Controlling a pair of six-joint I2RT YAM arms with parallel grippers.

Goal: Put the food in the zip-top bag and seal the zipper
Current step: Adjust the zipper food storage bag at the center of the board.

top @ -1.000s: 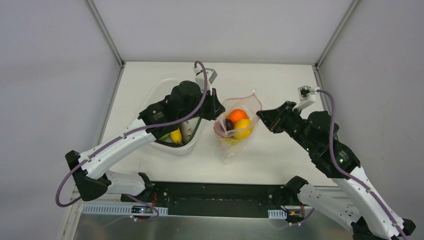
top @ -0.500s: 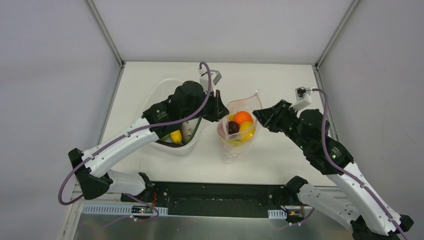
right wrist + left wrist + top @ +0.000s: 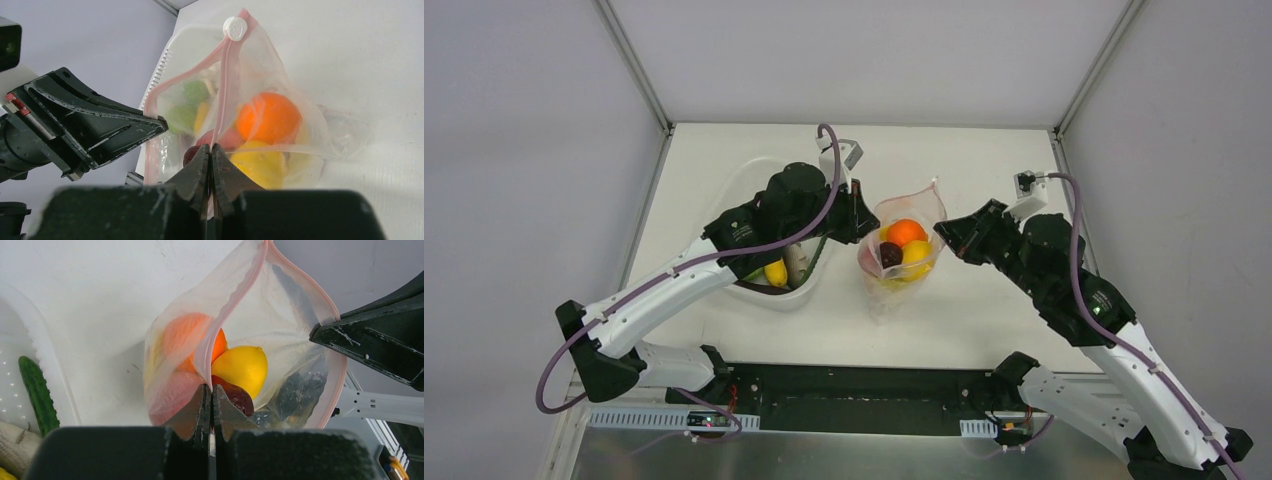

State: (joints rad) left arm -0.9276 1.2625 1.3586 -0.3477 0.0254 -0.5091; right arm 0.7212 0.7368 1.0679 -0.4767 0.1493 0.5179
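The zip-top bag [image 3: 902, 255] stands mouth-up on the table [image 3: 984, 150], between the two arms. The left hand [image 3: 210, 390] is pinched tight on the bag's left lip and the right hand [image 3: 210, 150] is clamped on its right lip, so the mouth gapes between them. Inside the bag lie an orange fruit [image 3: 267, 117], a yellow lemon [image 3: 240, 367] and a dark purple piece [image 3: 235, 395]. The zipper [image 3: 227, 75] has its long axis running away from the arms' bases, and its white slider [image 3: 234, 28] sits at the bag's far corner (beyond both hands). Just left of the bag, the white tub [image 3: 744, 185] holds a cucumber [image 3: 37, 392] and a yellow piece [image 3: 775, 272]. I judge the left arm the nearer one for fetching them, though it would first have to let go of its lip. Bare table shows right of the bag and beyond it, while to the bag's left the tub's rim crowds close.
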